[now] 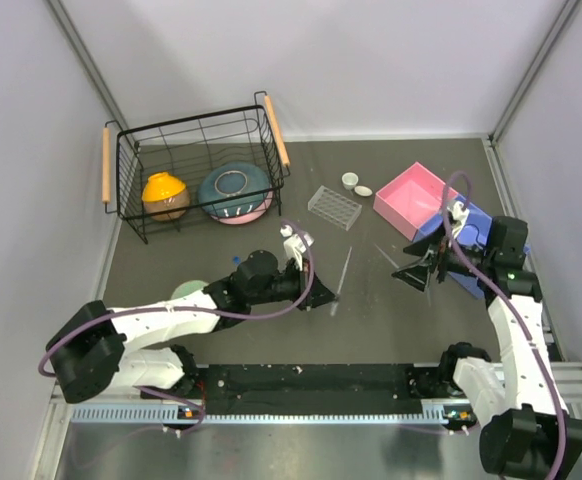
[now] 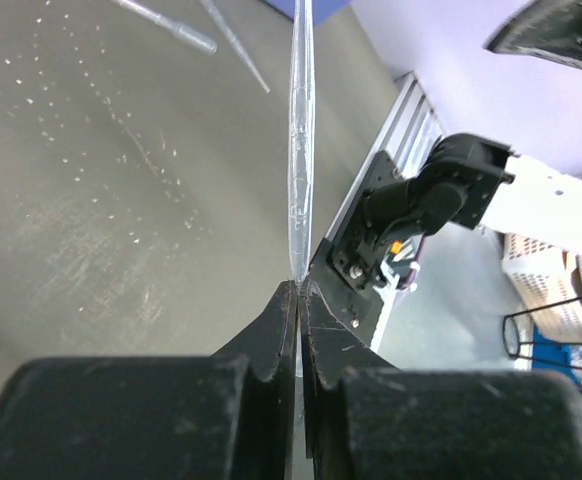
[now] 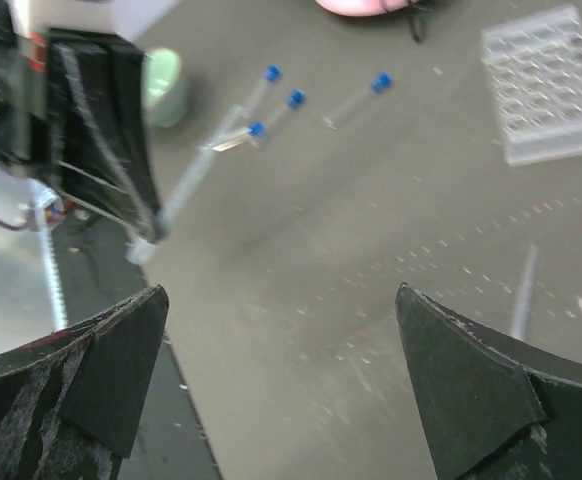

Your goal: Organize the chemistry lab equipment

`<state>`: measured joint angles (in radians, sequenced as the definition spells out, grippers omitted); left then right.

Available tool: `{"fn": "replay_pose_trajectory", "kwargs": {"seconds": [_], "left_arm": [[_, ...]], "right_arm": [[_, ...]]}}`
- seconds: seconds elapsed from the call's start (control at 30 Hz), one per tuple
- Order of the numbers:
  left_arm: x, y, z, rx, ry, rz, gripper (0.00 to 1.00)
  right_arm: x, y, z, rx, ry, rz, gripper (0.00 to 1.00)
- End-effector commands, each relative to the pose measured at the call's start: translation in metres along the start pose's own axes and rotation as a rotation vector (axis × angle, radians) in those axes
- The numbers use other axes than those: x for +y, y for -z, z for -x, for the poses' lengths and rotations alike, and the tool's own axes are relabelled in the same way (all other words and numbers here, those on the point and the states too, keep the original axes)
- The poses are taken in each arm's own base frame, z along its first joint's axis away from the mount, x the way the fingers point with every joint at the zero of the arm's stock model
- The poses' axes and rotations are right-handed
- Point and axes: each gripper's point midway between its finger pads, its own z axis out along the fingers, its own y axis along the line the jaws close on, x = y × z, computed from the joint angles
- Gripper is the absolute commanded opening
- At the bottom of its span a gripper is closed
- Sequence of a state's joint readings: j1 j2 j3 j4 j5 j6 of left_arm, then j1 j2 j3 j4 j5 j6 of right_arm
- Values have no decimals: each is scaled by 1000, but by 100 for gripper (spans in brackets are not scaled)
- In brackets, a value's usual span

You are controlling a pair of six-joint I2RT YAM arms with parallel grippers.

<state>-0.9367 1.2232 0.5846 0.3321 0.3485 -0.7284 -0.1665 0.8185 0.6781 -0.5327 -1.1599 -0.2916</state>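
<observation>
Moving over the grey table (image 1: 221,260) toward the clear rack (image 1: 334,207), which lies above the centre of the overhead frame, should go slowly and level, I judge. The pipette (image 2: 299,150) is long and thin, and I grip it only at one end. My left pincer (image 2: 299,290) is closed tight on that end, near the frame's centre. My right pincer (image 3: 281,340) stands wide apart and holds nothing.

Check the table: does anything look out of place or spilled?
Small clear tubes with blue caps lie flat on the table, pointing different ways, apart from the clear rectangular tube rack, whose wells look empty. Nothing looks spilled or broken.
</observation>
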Motion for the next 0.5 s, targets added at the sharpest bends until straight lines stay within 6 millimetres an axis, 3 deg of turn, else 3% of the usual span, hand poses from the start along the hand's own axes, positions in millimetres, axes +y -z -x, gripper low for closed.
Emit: {"fn": "replay_pose_trajectory", "kwargs": {"seconds": [0.0,0.1,0.13,0.3,0.33,0.4,0.47], "left_arm": [[-35,0,37,-197,25,-128,3],[-44,-7,45,-216,31,-149,3],[-48,-9,46,-218,31,-157,3],[-58,-17,54,-245,50,-176,3],[-59,-18,54,-248,55,-180,3],[-63,-18,55,-255,58,-187,3],[-66,-21,56,-250,59,-196,3]], "right_arm": [[55,3,34,-50,-73,245,96],[67,-8,31,2,-125,265,96],[67,-10,31,14,-213,244,96],[54,-33,45,-28,-346,122,91],[48,-37,41,-28,-449,100,88],[44,-41,43,-49,-480,104,85],[43,-47,33,-30,-540,108,78]]}}
